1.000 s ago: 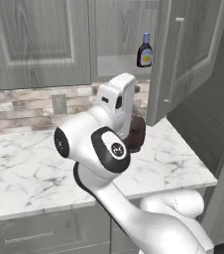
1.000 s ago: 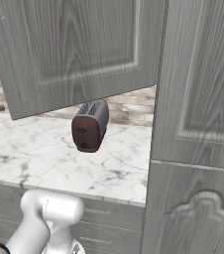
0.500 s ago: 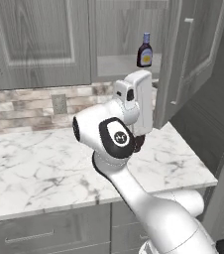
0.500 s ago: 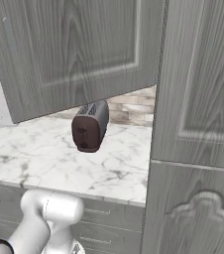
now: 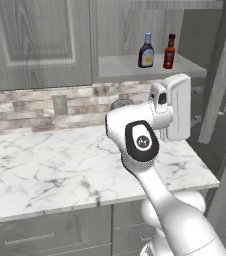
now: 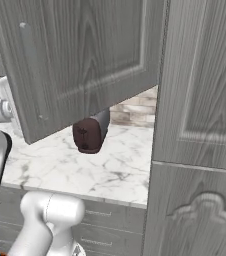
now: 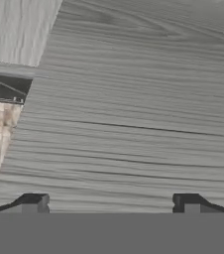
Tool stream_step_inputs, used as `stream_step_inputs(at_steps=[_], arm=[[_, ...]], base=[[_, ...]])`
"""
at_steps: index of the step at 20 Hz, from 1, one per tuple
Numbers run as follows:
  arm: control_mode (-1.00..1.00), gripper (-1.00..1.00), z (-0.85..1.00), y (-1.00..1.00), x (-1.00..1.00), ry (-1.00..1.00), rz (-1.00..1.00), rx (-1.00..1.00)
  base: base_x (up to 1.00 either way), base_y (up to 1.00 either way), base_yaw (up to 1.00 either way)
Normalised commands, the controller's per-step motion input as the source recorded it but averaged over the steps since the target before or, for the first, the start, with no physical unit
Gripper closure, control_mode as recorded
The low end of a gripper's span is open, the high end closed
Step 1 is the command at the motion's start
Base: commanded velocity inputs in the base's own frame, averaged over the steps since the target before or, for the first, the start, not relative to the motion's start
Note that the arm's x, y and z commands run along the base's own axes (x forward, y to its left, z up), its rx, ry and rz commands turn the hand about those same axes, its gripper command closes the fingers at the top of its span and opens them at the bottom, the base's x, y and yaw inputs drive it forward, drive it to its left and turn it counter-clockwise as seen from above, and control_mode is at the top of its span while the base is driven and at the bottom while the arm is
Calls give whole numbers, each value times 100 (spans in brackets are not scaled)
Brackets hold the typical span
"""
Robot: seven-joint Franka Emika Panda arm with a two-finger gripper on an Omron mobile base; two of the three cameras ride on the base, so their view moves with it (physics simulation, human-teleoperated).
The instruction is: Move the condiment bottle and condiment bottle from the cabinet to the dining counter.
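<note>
Two condiment bottles stand on the open cabinet's shelf [image 5: 120,67]: a dark one with a blue cap and yellow label [image 5: 146,51], and a slimmer red-brown one [image 5: 169,52] to its right. My white hand [image 5: 174,106] hangs below and slightly right of them, in front of the shelf's edge. In the hand view my gripper [image 7: 110,202] is open, its fingertips [image 7: 33,201] far apart with nothing between them, facing a grey wood-grain panel close up. The dining counter is out of view.
The cabinet door [image 6: 85,60] stands swung open to the right of the shelf. A dark brown toaster [image 6: 90,133] sits on the marble counter [image 5: 50,165] under it, against the stone backsplash [image 5: 45,107]. A tall grey cupboard [image 6: 200,125] closes off the right side.
My arm has swung right. The cabinet door has swung wider open, and the red-brown bottle has come into sight beside the blue-capped one.
</note>
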Motion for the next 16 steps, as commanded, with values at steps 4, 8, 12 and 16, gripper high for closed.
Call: stream_step_inputs(at_steps=[4,8,12,16], arm=[[-100,-100,0,-86,-58,0,-24,-4],[-100,-100,0,-76,-49,0,-19,1],[-100,-100,0,-56,-33,0,-15,0],[-100,-100,0,-34,-1,0,-8,1]], base=[[0,0,0],[0,0,0],[0,0,0],[0,0,0]])
